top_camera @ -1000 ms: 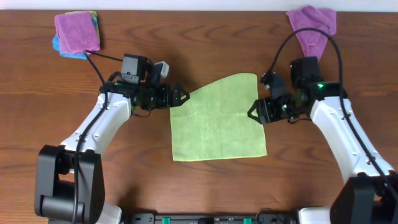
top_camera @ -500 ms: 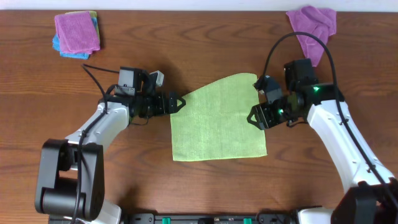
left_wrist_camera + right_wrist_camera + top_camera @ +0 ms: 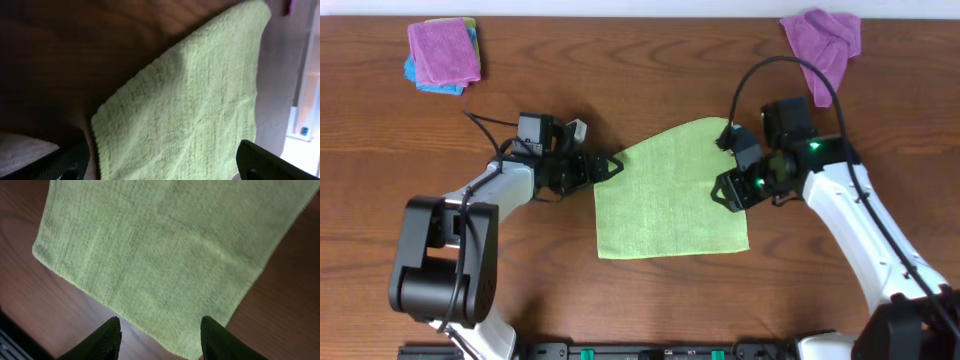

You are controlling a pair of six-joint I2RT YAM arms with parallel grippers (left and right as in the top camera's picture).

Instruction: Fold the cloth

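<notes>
- The lime-green cloth lies flat around the middle of the counter, a bit nearer the near edge than the far one. It's well apart from the purple cloth sitting on a blue cloth at the far left corner, and from the other purple cloth at the far right corner.
- The left gripper is right at the cloth's far left corner. Its jaws are spread wide with nothing in them, and the wrist view shows the corner sitting between them.
- The right gripper is over the cloth's right edge. Its fingers stand partly apart with the hem well below them, not pinched from what I can see.
- This looks like the grab-before-the-fold step to me. To do it well, I'd get both grippers low enough that one finger slides under the hem. Each should pinch one layer close to the edge, and both should close before either lifts, so the cloth doesn't skew.
- The cloth is roughly square, so there's no strong long axis. The near edge runs about parallel to the counter's near edge. The far edge slants, though, climbing from the left corner up to a rounded far right corner that points at the counter's far edge.
- The longest line is that diagonal, from near left to far right.
</notes>
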